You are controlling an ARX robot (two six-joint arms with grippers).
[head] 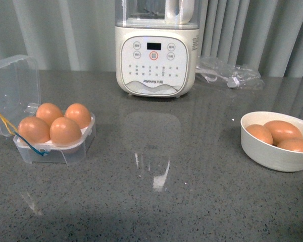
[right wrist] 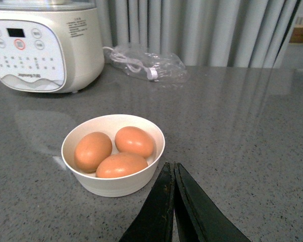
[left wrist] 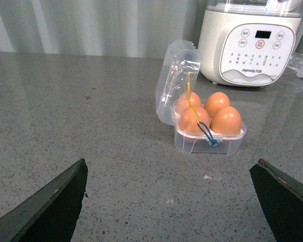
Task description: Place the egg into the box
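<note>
Seemingly past placing step: box (head: 54,149) with lid (head: 12,91) up, four cells full, egg (head: 65,131) in near cell, like the rest. Left gripper (left wrist: 170,169) spread wide, empty, facing box. Right gripper (right wrist: 172,167) pressed together, empty, beside bowl (right wrist: 116,187). Next, probably: closing lid gently.

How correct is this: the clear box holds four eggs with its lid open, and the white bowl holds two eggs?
Not quite. The white bowl holds three eggs, not two, as the right wrist view plainly shows. The rest stands: the clear box holds four eggs with its lid open.
</note>
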